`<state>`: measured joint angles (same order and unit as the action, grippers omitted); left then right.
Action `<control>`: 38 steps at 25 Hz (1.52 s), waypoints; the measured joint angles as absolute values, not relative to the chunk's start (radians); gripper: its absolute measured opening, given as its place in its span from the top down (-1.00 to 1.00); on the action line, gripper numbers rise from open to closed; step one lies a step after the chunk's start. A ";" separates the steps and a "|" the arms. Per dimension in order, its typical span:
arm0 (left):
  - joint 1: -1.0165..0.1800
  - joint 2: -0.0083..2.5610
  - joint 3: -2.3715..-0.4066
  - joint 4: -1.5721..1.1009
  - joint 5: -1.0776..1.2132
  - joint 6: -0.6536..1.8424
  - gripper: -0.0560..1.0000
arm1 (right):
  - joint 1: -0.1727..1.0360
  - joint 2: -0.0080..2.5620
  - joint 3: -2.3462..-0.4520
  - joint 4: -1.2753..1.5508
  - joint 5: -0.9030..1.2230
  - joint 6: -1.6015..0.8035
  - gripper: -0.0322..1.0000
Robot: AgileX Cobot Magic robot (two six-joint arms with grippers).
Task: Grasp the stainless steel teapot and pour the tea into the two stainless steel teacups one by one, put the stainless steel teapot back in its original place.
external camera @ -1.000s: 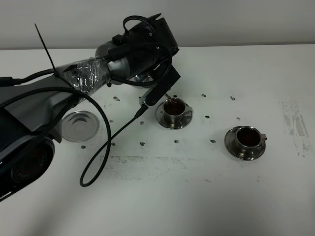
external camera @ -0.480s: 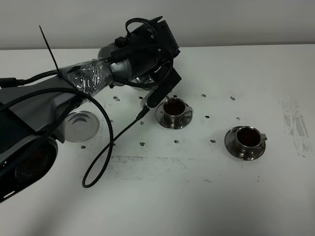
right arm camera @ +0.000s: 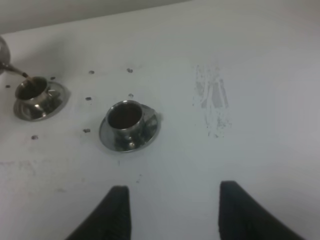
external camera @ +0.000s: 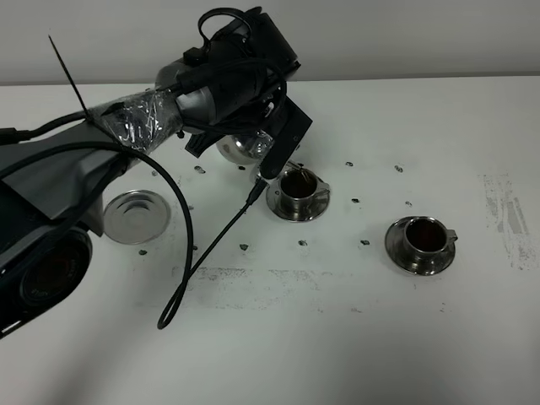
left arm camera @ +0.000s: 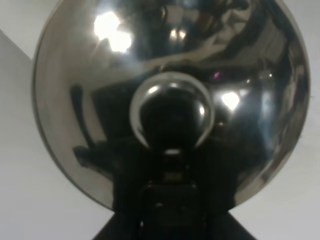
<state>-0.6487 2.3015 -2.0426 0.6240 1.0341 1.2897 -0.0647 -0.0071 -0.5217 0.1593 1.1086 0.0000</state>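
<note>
The stainless steel teapot [external camera: 243,145], gripped by the left gripper [external camera: 253,139], is still tipped over the left teacup [external camera: 299,189]; both cups look filled, the open right gripper [right arm camera: 172,210] idle.

A: Any writing, label, brand or number to read here?

B: None. The teapot [left arm camera: 170,105] held by the left claw [external camera: 268,152] shows only reflections on its steel, no lettering.

A: And the cups?

B: Plain steel, both the cup [external camera: 300,186] just beside that claw and the far cup [external camera: 424,237] well apart from it. The saucer [external camera: 135,216] is blank, and the table [external camera: 422,329] carries only smudges and small dark marks, nothing legible.
</note>
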 joint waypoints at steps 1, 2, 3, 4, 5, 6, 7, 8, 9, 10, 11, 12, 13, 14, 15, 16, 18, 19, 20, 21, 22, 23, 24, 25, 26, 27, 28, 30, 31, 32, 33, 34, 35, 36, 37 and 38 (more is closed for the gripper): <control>-0.640 2.300 -2.043 0.614 1.039 1.290 0.53 | -0.065 -0.007 -0.522 0.159 1.109 0.000 0.17; -0.633 2.298 -2.043 0.598 1.043 1.289 0.53 | -0.065 -0.007 -0.522 0.159 1.109 0.000 0.17; -0.626 2.296 -2.043 0.587 1.050 1.289 0.53 | -0.065 -0.007 -0.522 0.159 1.109 0.000 0.17; -0.619 2.293 -2.043 0.570 1.056 1.289 0.53 | -0.065 -0.007 -0.522 0.159 1.109 0.000 0.17; -0.613 2.290 -2.043 0.549 1.061 1.289 0.53 | -0.065 -0.007 -0.522 0.159 1.109 0.000 0.17; -0.608 2.287 -2.043 0.532 1.063 1.289 0.53 | -0.065 -0.007 -0.522 0.159 1.109 0.000 0.17; -0.603 2.282 -2.043 0.514 1.064 1.289 0.53 | -0.065 -0.007 -0.522 0.159 1.109 0.000 0.17; -0.601 2.278 -2.043 0.493 1.065 1.289 0.53 | -0.065 -0.007 -0.522 0.159 1.109 0.000 0.17; -0.598 2.273 -2.043 0.465 1.065 1.285 0.53 | -0.065 -0.007 -0.522 0.159 1.109 0.000 0.17; -0.591 2.267 -2.043 0.433 1.065 1.280 0.53 | -0.065 -0.007 -0.522 0.159 1.109 0.000 0.17; -0.584 2.260 -2.042 0.393 1.065 1.270 0.53 | -0.065 -0.007 -0.522 0.159 1.109 0.000 0.17; -0.578 2.255 -2.039 0.358 1.065 1.258 0.53 | -0.065 -0.007 -0.522 0.159 1.109 0.000 0.17; -0.568 2.243 -2.033 0.331 1.060 1.246 0.53 | -0.065 -0.007 -0.522 0.159 1.109 0.000 0.17; -0.557 2.228 -2.017 0.298 1.050 1.232 0.53 | -0.065 -0.007 -0.522 0.159 1.109 0.000 0.17; -0.546 2.212 -1.995 0.267 1.038 1.218 0.53 | -0.065 -0.007 -0.522 0.159 1.109 0.000 0.17; -0.537 2.192 -1.970 0.238 1.022 1.204 0.53 | -0.065 -0.007 -0.522 0.159 1.109 0.000 0.17; -0.514 2.148 -1.911 0.191 0.981 1.182 0.53 | -0.065 -0.007 -0.522 0.159 1.109 0.000 0.17; -0.504 2.129 -1.874 0.168 0.964 1.173 0.53 | -0.065 -0.007 -0.522 0.159 1.109 0.000 0.17; -0.497 2.106 -1.843 0.147 0.950 1.168 0.53 | -0.065 -0.007 -0.522 0.159 1.109 0.000 0.17; -0.488 2.082 -1.805 0.131 0.944 1.166 0.53 | -0.065 -0.007 -0.522 0.159 1.109 0.000 0.17; -0.479 2.064 -1.770 0.109 0.941 1.165 0.53 | -0.065 -0.007 -0.522 0.159 1.109 0.000 0.17; -0.472 2.043 -1.739 0.083 0.940 1.163 0.53 | -0.065 -0.007 -0.522 0.159 1.109 0.000 0.17; -0.466 2.026 -1.717 0.062 0.940 1.159 0.53 | -0.065 -0.007 -0.522 0.159 1.109 0.000 0.17; -0.458 2.014 -1.696 0.035 0.940 1.145 0.53 | -0.065 -0.007 -0.522 0.159 1.109 0.000 0.17; -0.453 2.005 -1.678 0.014 0.938 1.119 0.53 | -0.065 -0.007 -0.522 0.159 1.109 0.000 0.17; -0.451 1.997 -1.661 0.000 0.937 1.085 0.53 | -0.065 -0.007 -0.522 0.159 1.109 0.000 0.17; -0.448 1.994 -1.649 0.000 0.931 1.053 0.53 | -0.065 -0.007 -0.522 0.159 1.109 0.000 0.17; -0.437 1.991 -1.619 -0.021 0.906 0.985 0.53 | -0.065 -0.007 -0.522 0.159 1.109 0.000 0.17; -0.432 1.990 -1.602 -0.031 0.880 0.969 0.53 | -0.065 -0.007 -0.522 0.159 1.109 0.000 0.17; -0.428 1.988 -1.577 -0.045 0.853 0.961 0.53 | -0.065 -0.007 -0.522 0.159 1.109 0.000 0.17; -0.426 1.986 -1.548 -0.056 0.832 0.959 0.53 | -0.065 -0.007 -0.522 0.159 1.109 0.000 0.17; -0.426 1.982 -1.519 -0.067 0.810 0.959 0.53 | -0.065 -0.007 -0.522 0.159 1.109 0.000 0.17; -0.426 1.977 -1.493 -0.074 0.789 0.959 0.53 | -0.065 -0.007 -0.522 0.159 1.109 0.000 0.17; -0.426 1.970 -1.464 -0.079 0.773 0.959 0.53 | -0.065 -0.007 -0.522 0.159 1.109 0.000 0.17; -0.425 1.964 -1.439 -0.087 0.757 0.959 0.53 | -0.065 -0.007 -0.522 0.159 1.109 0.000 0.17; -0.425 1.959 -1.421 -0.095 0.739 0.959 0.53 | -0.065 -0.007 -0.522 0.159 1.109 0.000 0.17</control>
